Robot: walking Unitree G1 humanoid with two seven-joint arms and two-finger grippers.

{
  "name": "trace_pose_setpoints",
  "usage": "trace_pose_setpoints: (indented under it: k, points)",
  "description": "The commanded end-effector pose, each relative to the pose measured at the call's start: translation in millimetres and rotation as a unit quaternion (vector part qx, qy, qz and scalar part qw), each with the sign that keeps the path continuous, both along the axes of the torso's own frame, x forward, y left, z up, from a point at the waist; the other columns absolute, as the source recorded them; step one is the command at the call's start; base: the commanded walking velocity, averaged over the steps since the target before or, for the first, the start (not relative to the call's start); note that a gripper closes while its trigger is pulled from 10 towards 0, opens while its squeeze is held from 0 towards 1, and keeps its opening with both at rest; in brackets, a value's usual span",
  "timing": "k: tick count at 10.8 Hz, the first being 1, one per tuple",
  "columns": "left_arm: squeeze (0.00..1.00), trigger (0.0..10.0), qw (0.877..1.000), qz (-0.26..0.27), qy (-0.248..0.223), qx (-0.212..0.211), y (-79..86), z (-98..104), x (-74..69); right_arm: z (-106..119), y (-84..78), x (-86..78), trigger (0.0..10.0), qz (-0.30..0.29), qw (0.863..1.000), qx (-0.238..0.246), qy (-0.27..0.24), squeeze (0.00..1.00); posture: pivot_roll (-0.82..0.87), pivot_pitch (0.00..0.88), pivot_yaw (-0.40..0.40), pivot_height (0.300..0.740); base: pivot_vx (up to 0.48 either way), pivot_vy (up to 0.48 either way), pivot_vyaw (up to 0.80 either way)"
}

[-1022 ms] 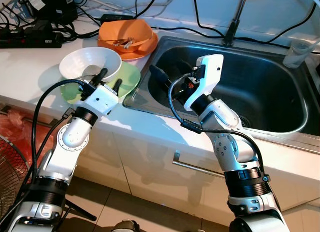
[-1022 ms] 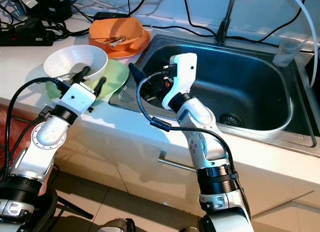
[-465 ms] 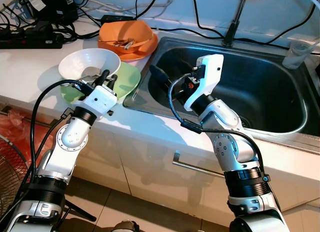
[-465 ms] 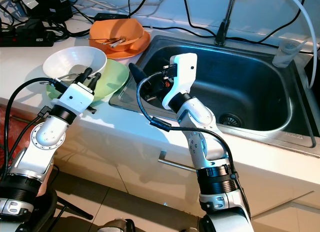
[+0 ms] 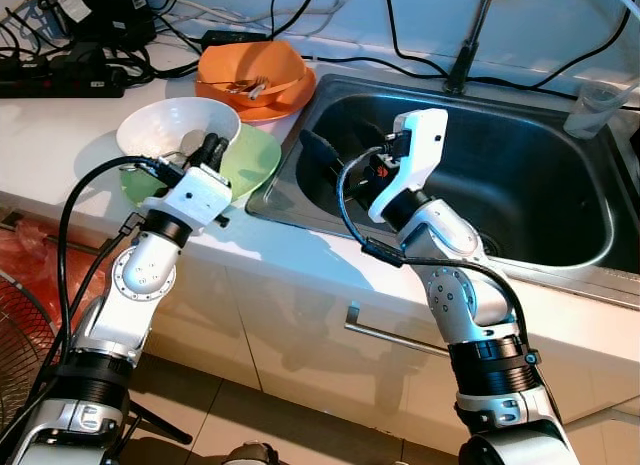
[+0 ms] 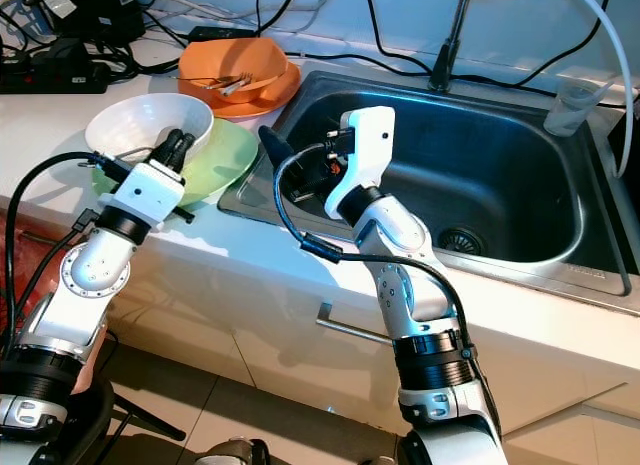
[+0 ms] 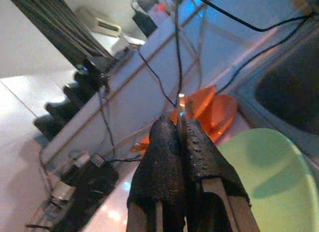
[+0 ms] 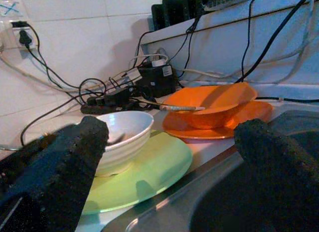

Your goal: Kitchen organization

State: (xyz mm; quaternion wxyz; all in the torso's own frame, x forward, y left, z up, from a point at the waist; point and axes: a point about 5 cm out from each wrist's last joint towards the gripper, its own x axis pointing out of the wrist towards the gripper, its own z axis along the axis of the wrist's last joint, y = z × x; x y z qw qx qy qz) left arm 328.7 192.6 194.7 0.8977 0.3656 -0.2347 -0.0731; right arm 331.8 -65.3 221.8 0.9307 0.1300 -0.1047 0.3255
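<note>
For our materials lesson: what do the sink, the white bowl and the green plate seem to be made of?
Sink: brushed stainless steel, grey with soft reflections.
White bowl: probably glazed ceramic, glossy and thick-walled, though melamine is possible.
Green plate: likely plastic or melamine, a flat, even pastel with dull sheen.

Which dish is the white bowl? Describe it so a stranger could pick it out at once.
Start at the steel sink and look to the counter on the robot's left. Two stacks sit there: an orange bowl on an orange plate further back, and nearer, a green plate. The white bowl sits on that green plate, the only white dish.
</note>
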Motion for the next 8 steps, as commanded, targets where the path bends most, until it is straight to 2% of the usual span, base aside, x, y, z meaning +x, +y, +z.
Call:
trace_pose_setpoints:
  k: [1, 3, 5, 6, 7, 8]
  points:
    - [0.0, 0.0, 0.999, 0.005, -0.044, 0.007, 2.4, 16, -1.6, -4, -2.7, 0.8, 10.0, -0.006, 1.0, -0.001, 0.01, 0.57, 0.08, 0.051, 0.008, 0.74, 0.0, 0.0, 0.0]
    - [0.0, 0.0, 0.995, 0.005, -0.097, 0.022, -1.9, 31, -6.2, -5, -3.3, 1.3, 10.0, -0.008, 1.0, 0.001, 0.011, 0.57, 0.08, 0.05, 0.007, 0.74, 0.0, 0.0, 0.0]
    - [0.0, 0.0, 0.986, -0.023, -0.158, 0.047, -20.1, 50, -13.2, -5, -4.0, 2.2, 10.0, -0.009, 1.0, 0.003, 0.013, 0.57, 0.08, 0.047, 0.003, 0.74, 0.0, 0.0, 0.0]
    - [0.0, 0.0, 0.985, -0.042, -0.166, 0.033, -30.2, 56, -14.7, -5, -4.0, 2.7, 10.0, -0.01, 1.0, 0.005, 0.014, 0.57, 0.08, 0.047, 0.002, 0.74, 0.0, 0.0, 0.0]
    - [0.0, 0.0, 0.985, -0.046, -0.163, -0.023, -35.8, 66, -12.7, -5, -4.8, 3.4, 10.0, -0.015, 1.0, 0.006, 0.014, 0.56, 0.08, 0.048, 0.0, 0.74, 0.0, 0.0, 0.0]
    - [0.0, 0.0, 0.981, -0.054, -0.155, -0.102, -43.3, 78, -7.7, -6, -6.6, 4.7, 10.0, -0.021, 0.999, 0.013, 0.022, 0.55, 0.08, 0.05, -0.004, 0.74, 0.0, 0.0, 0.0]
